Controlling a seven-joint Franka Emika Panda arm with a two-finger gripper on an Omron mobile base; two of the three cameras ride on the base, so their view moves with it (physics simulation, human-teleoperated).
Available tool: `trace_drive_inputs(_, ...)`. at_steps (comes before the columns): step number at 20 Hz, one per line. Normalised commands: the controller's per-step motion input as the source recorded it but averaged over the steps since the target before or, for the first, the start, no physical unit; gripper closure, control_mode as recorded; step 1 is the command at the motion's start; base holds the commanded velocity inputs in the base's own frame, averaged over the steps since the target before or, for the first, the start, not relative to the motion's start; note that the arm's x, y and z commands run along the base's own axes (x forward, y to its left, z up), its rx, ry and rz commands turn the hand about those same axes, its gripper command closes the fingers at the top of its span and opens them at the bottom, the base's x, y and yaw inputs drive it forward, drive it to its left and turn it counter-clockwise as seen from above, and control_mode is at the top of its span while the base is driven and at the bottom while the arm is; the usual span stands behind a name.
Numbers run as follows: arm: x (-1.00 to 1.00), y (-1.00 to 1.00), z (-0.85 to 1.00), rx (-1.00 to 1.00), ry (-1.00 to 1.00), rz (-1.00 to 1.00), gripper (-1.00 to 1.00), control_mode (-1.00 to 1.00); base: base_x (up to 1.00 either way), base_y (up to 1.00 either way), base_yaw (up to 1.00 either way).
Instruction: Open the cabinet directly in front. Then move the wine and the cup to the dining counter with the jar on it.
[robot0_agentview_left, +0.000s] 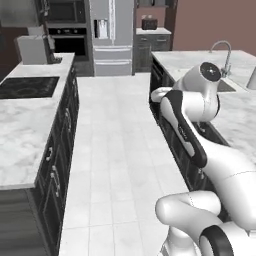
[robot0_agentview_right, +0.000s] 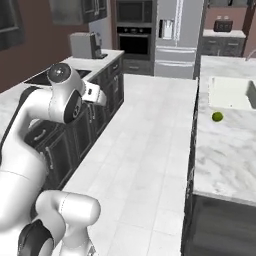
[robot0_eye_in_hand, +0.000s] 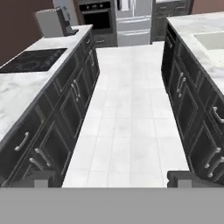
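My gripper (robot0_eye_in_hand: 114, 178) is open, its two dark fingertips (robot0_eye_in_hand: 41, 178) far apart and nothing between them. It points down the tiled aisle (robot0_eye_in_hand: 127, 109). The white hand (robot0_agentview_right: 94, 93) hangs at counter height over the aisle's middle. On the right runs the dining counter (robot0_agentview_left: 237, 117), a marble-topped island (robot0_agentview_right: 225, 150) with an inset sink (robot0_agentview_right: 227, 92) and a curved tap (robot0_agentview_left: 225, 50). A dark upper cabinet (robot0_agentview_right: 10, 22) is cut off at the top left edge; I cannot tell whether it stands open. The wine, the cup and the jar are out of view.
A marble wall counter (robot0_agentview_left: 25, 135) with a black cooktop (robot0_agentview_left: 27, 87) and a coffee machine (robot0_agentview_left: 35, 50) lines the left. A lime (robot0_agentview_right: 217, 116) lies on the island. The oven (robot0_agentview_left: 67, 40) and fridge (robot0_agentview_left: 110, 35) close the far end. Dark drawer fronts flank the aisle.
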Motion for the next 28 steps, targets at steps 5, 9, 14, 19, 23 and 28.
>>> trace_drive_inputs(5, 0.0, 0.0, 0.0, 0.0, 0.0, 0.0, -1.0, 1.0, 0.96, 0.16, -0.07)
trace_drive_inputs(9, 0.0, 0.0, 0.0, 0.0, 0.0, 0.0, -1.0, 1.0, -0.05, -0.16, 0.77)
trace_drive_inputs(14, 0.0, 0.0, 0.0, 0.0, 0.0, 0.0, -1.0, 1.0, -0.11, 0.0, 0.98)
trace_drive_inputs(19, 0.0, 0.0, 0.0, 0.0, 0.0, 0.0, -1.0, 1.0, -0.09, 0.0, 0.98)
trace_drive_inputs(23, 0.0, 0.0, 0.0, 0.0, 0.0, 0.0, -1.0, 1.0, -0.09, 0.0, 0.97)
trace_drive_inputs(28, 0.0, 0.0, 0.0, 0.0, 0.0, 0.0, -1.0, 1.0, -0.12, -0.09, 0.49)
